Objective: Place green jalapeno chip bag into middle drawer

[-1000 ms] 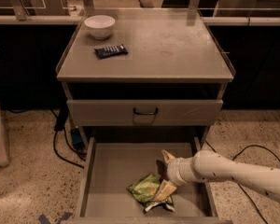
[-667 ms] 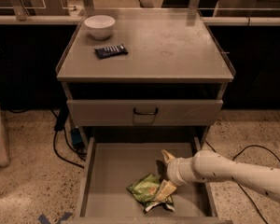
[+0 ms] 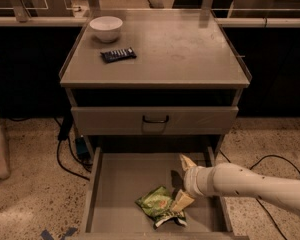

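Observation:
The green jalapeno chip bag (image 3: 156,204) lies crumpled on the floor of the pulled-out middle drawer (image 3: 122,181), near its front middle. My gripper (image 3: 184,182) reaches in from the right on a white arm, low over the drawer. Its fingers are spread apart. The lower fingertip (image 3: 182,202) rests at the right edge of the bag. The upper fingertip (image 3: 186,161) points toward the back of the drawer. The bag is not clamped between them.
A white bowl (image 3: 106,28) and a small dark-blue wrapped bar (image 3: 118,54) sit on the cabinet top (image 3: 190,49). The shut drawer front with a black handle (image 3: 155,119) is above the open drawer. Cables (image 3: 65,156) lie on the floor at left and right.

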You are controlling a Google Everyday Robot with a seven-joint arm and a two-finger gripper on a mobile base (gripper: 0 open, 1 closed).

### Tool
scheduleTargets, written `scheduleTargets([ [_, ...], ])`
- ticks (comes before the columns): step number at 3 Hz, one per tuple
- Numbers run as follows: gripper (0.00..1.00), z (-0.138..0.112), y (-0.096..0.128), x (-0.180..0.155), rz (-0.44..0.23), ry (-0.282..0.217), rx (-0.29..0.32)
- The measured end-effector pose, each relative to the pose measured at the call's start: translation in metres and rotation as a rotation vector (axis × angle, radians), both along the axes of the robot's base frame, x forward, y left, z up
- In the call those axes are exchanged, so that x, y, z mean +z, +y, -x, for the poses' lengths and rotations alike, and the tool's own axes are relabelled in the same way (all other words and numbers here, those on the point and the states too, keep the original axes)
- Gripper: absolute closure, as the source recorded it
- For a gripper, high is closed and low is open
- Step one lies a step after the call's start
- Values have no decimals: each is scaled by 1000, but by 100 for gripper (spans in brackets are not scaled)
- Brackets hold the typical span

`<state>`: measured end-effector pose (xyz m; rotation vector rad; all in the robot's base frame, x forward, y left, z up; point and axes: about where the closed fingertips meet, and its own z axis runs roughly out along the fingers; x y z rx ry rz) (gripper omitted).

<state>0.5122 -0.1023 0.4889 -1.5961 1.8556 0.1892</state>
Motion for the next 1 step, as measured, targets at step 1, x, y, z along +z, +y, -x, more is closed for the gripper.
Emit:
scheduleTargets([
  [1, 0, 7, -14, 28, 56, -49, -87],
])
